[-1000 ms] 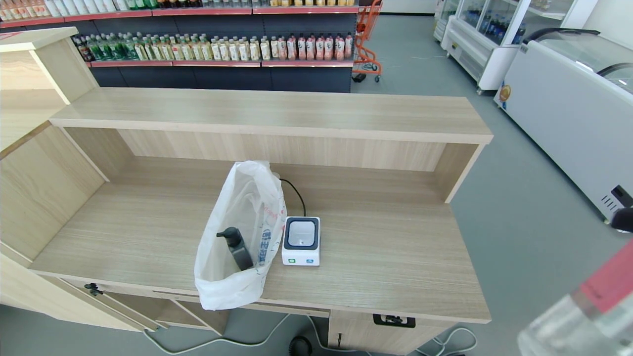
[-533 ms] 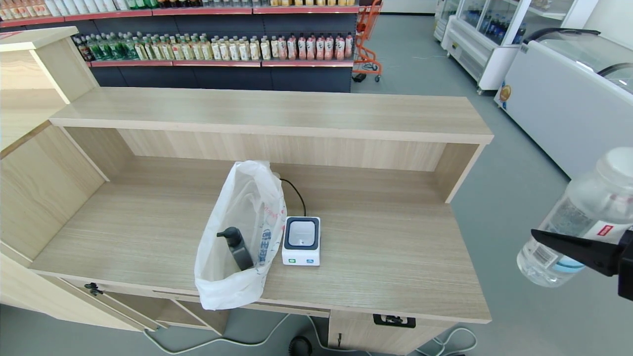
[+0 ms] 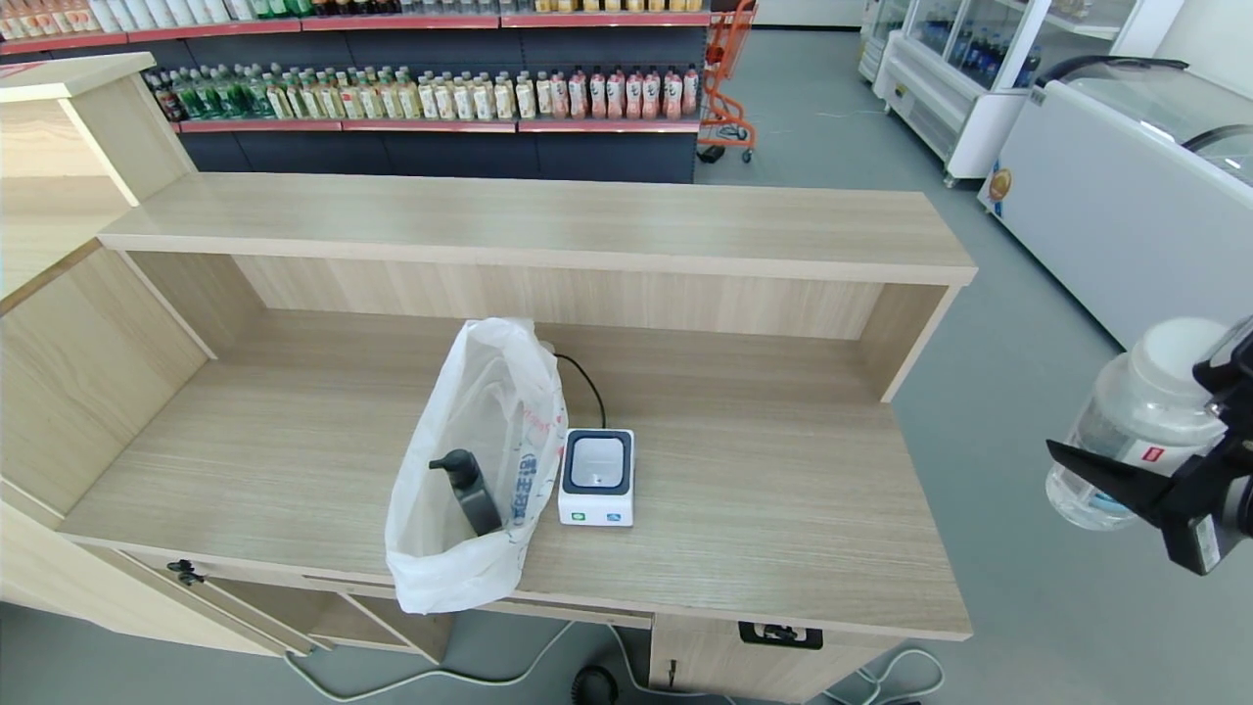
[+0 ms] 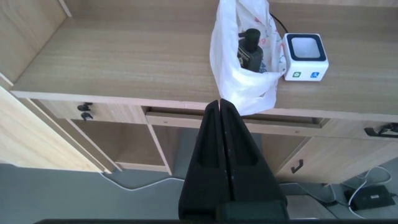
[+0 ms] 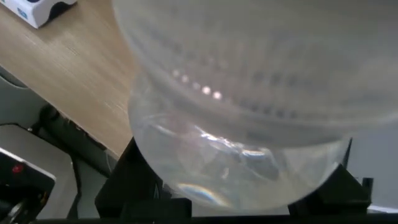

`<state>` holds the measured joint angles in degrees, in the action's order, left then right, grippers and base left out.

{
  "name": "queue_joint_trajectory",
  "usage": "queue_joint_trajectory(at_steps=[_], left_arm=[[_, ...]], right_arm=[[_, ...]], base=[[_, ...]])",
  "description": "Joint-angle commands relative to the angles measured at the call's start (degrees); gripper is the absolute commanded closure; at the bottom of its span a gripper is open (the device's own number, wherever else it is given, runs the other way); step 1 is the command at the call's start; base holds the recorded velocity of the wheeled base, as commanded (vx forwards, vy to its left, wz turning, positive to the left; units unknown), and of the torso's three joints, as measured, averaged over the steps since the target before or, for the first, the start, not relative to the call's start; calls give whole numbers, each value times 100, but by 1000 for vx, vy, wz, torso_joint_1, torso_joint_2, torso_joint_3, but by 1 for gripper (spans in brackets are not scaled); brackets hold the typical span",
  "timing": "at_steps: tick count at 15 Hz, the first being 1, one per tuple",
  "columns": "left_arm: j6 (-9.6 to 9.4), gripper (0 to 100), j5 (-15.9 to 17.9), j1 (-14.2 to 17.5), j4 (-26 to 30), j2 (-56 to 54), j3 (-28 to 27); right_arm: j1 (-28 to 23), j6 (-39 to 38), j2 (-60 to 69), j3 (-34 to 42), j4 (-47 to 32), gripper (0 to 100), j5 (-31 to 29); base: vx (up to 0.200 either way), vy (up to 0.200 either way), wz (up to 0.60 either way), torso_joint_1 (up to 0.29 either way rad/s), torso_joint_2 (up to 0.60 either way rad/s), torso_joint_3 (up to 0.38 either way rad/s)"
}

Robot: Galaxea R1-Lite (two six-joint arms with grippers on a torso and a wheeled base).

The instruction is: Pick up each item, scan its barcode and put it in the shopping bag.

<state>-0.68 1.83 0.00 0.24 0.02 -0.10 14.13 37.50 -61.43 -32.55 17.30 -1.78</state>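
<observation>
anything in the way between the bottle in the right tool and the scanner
Nothing visible. The water bottle sits in the right tool off the right end of the counter; its top is open up to the scanner, and the shopping bag stands beyond it.

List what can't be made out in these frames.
- Barcode on the water bottle: head view, the label is too small and sits partly behind a finger of the right gripper.
- Lower half of the pump bottle: head view, hidden by the wall of the shopping bag.
- Scanner: right wrist view, cut off by the edge; the water bottle close to the lens blurs most else.
</observation>
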Motion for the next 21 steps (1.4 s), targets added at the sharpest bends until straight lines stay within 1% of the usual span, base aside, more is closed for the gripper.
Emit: queue_joint_trajectory(at_steps=[1,4,8,12,18,21], left_arm=[[-2,100,2,0,2,-2,1],[-2,100,2,0,2,-2,1],[-2,100,2,0,2,-2,1],[-11,100,2,0,2,-2,1],[-11,100,-7,0,2,-2,1],[-11,100,-7,0,2,-2,1]], right_arm=[[46,117,17,126,63,100,-24],[55,337,-27,161,72,100,-24],[55,346,52,363,239,100,-33],[37,363,8,372,265,100,-51],[55,381,-71,311,274,100,-51],[55,381,-150,346,406,100,-42]], base=[[0,0,0,0,0,0],[0,0,0,0,0,0],[0,0,0,0,0,0],[0,0,0,0,0,0],[0,200,0,5,1,2],[0,200,0,-1,1,5]])
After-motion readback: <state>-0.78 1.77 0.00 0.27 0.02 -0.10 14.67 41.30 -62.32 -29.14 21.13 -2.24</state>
